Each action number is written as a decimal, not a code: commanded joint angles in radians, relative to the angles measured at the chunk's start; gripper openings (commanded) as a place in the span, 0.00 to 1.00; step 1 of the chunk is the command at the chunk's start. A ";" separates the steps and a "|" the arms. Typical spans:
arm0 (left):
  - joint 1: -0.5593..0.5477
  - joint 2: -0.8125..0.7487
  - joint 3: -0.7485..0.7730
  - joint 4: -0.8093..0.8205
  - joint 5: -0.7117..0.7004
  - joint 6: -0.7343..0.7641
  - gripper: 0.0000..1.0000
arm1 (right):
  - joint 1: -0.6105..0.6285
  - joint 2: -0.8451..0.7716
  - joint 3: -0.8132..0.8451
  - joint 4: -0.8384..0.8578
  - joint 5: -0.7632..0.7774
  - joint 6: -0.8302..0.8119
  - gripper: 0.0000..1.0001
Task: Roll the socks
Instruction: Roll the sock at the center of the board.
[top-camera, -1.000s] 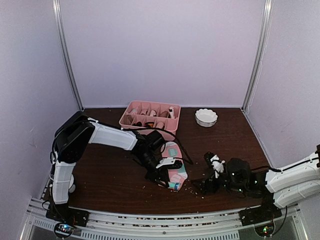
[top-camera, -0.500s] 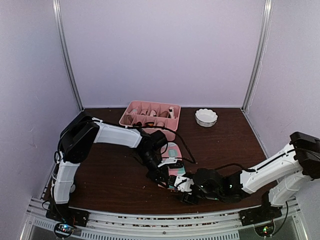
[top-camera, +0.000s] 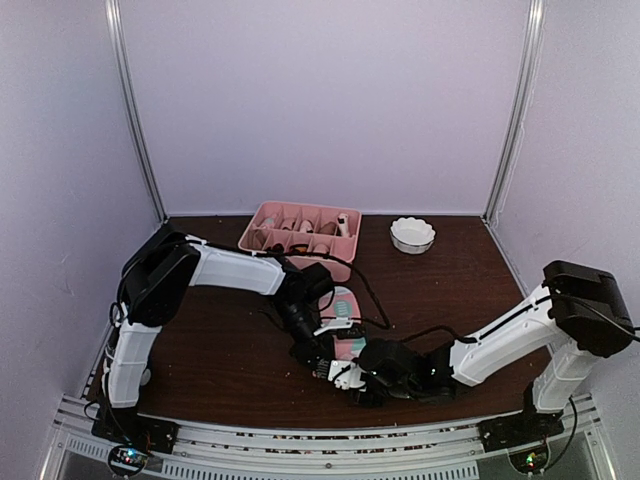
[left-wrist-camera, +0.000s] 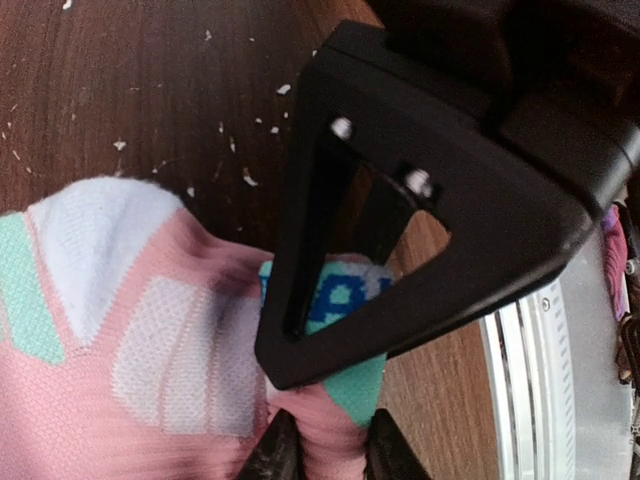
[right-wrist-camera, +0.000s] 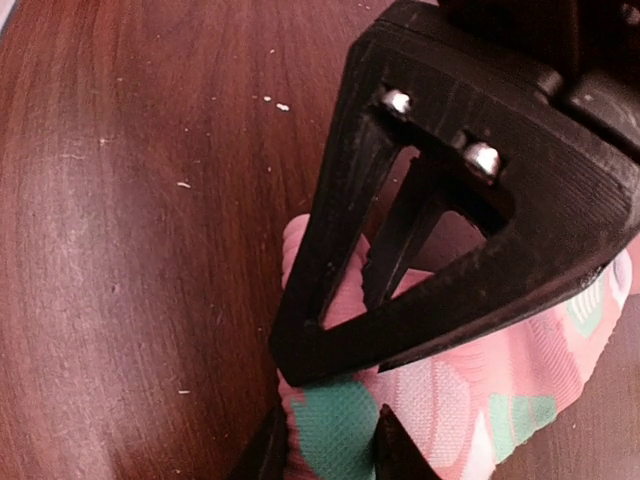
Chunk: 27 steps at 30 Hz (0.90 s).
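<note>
White arm links (top-camera: 232, 270), black end effectors (left-wrist-camera: 320, 455), silver screws (left-wrist-camera: 418, 183)

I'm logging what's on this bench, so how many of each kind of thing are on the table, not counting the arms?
Socks: 1, the pink sock; no second sock shows
Trays: 1, the pink divided tray; its contents are too small to count
Bowls: 2, the white bowls
Total: 4

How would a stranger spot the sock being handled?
On the dark table, look at the near middle, in front of the pink divided tray. The pink sock lies there, pinched by the left gripper and right gripper. Teal and white patches set it apart.
</note>
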 joint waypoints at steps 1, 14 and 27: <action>-0.003 0.075 -0.036 -0.122 -0.098 0.041 0.27 | -0.016 0.031 0.002 -0.028 -0.017 0.026 0.19; 0.108 -0.272 -0.339 0.293 -0.097 -0.027 0.98 | -0.137 0.039 -0.086 0.013 -0.359 0.305 0.00; 0.082 -0.456 -0.553 0.590 -0.122 0.003 0.83 | -0.305 0.148 -0.109 0.017 -0.612 0.503 0.00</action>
